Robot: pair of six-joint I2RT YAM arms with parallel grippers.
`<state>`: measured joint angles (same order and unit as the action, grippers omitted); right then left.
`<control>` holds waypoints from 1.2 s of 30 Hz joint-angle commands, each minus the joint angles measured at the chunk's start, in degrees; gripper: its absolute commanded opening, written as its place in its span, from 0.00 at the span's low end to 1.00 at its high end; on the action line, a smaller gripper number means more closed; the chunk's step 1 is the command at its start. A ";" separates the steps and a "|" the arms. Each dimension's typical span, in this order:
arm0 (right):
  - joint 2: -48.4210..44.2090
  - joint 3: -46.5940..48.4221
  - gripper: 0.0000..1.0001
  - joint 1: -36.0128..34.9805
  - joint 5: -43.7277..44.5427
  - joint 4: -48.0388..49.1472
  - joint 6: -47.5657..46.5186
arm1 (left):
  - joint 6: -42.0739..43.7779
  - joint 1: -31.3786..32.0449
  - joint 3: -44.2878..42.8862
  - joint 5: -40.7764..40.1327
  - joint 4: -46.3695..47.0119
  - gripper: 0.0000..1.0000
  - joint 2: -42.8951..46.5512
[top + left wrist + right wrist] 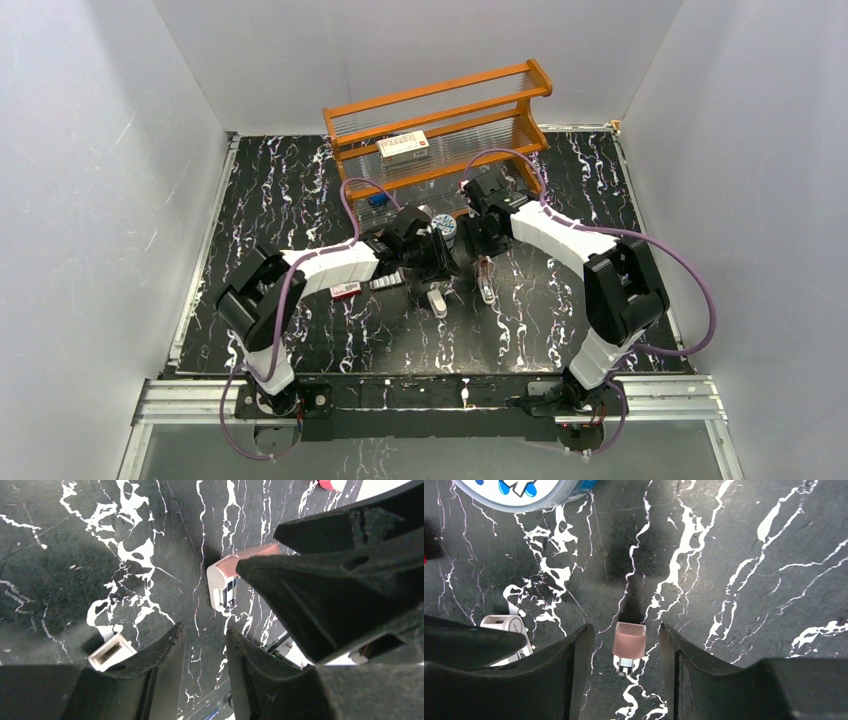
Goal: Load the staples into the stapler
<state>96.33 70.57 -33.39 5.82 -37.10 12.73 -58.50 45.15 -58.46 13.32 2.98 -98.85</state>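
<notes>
Our left claw point(204, 630) hangs with fingers apart, gripping nothing; the white stapler point(109, 652) lies on the marbled table point(75, 555) just outside one finger. Our right claw point(625, 627) is spread around the peach stapler point(629, 641), clear of it. We see the staples point(385, 284) beside the small red-and-white box point(345, 290), close by the left arm point(330, 265).

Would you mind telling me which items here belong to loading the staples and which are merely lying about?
For the job:
peach stapler
staples

Lying about:
white stapler
small red-and-white box
larger red-and-white box
orange rack
round tin
</notes>
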 commanded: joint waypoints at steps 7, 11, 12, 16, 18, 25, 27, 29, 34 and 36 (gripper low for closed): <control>-0.46 0.52 0.46 0.05 -1.79 0.91 -1.26 | -1.02 1.80 -4.89 3.48 1.71 0.41 -6.81; -1.38 -0.43 0.38 0.04 -0.12 1.61 0.20 | -1.05 2.78 -5.64 4.10 2.90 0.40 -9.06; -1.59 -0.69 0.37 0.07 0.05 1.86 0.52 | -1.05 3.02 -5.81 4.43 3.25 0.38 -9.61; -2.84 -1.87 0.34 0.05 0.83 2.66 2.57 | -1.26 4.22 -6.60 5.47 5.17 0.28 -11.87; -3.39 -2.23 0.34 0.01 1.47 2.78 3.72 | -1.46 4.90 -6.98 5.74 5.72 0.24 -12.87; -4.84 -3.15 0.33 0.07 2.02 3.47 5.96 | -2.00 6.44 -7.25 3.71 7.62 0.08 -15.84; -4.76 -3.15 0.32 0.05 1.86 3.27 6.11 | -1.56 6.45 -7.16 3.13 8.39 0.07 -16.50; -4.83 -3.22 0.32 0.07 1.77 3.18 6.26 | -1.44 6.51 -7.41 3.03 8.53 0.06 -17.14; -5.19 -3.72 0.31 0.05 1.51 3.26 6.78 | -1.64 6.60 -7.16 2.23 8.17 0.06 -17.82; -5.19 -3.97 0.31 0.06 1.43 3.33 7.10 | -1.85 6.61 -7.04 2.31 8.17 0.06 -18.02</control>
<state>93.54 66.87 -33.28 7.81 -35.31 18.04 -60.47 51.62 -64.77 17.37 12.38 -115.72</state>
